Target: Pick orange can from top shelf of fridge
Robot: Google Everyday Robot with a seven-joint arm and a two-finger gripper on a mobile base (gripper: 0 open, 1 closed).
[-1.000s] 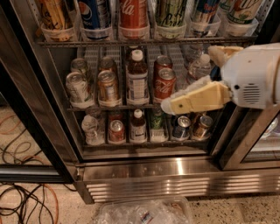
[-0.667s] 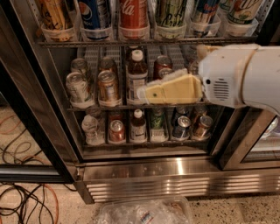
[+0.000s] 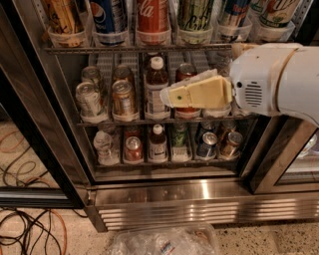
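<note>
The orange can (image 3: 62, 15) stands at the far left of the top shelf (image 3: 99, 50), in a clear plastic cup, with its lid cut off by the upper edge of the view. My gripper (image 3: 172, 95), cream-coloured on a white arm (image 3: 271, 82), points left in front of the fridge's (image 3: 164, 191) middle rack. It is well below and to the right of the orange can and holds nothing that I can see. Its tip is just right of a brown bottle (image 3: 156, 84).
On the top shelf a blue Pepsi can (image 3: 109, 15), a red Coca-Cola can (image 3: 152, 15) and a green can (image 3: 195, 14) stand right of the orange can. Lower racks hold several cans and bottles. The dark door frame (image 3: 35, 114) is at left, with cables (image 3: 25, 229) and a plastic bag (image 3: 164, 241) on the floor.
My arm and gripper have moved left and slightly up across the middle rack, from in front of the right lanes to beside the brown bottle. The cans have not moved.
</note>
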